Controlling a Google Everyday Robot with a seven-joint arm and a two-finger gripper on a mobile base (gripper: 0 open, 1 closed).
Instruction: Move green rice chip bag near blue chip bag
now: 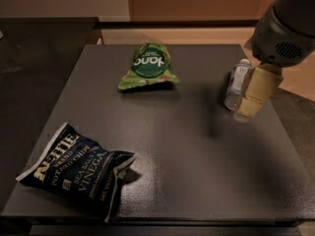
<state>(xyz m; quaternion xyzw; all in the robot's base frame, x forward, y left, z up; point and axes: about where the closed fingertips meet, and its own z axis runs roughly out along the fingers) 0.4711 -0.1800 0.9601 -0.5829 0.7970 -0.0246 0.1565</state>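
The green rice chip bag (147,65) lies flat at the far middle of the dark table (197,156), its round dark green label facing up. The blue chip bag (76,171) with white "KETTLE" lettering lies crumpled at the near left corner. The two bags are far apart. My gripper (248,109) hangs at the right side of the table, just right of a clear water bottle and well to the right of the green bag. It holds nothing that I can see.
A clear plastic water bottle (237,85) lies on the table's right side, right next to the gripper. The arm's grey housing (285,28) fills the upper right corner. A dark counter (39,48) stands to the left of the table.
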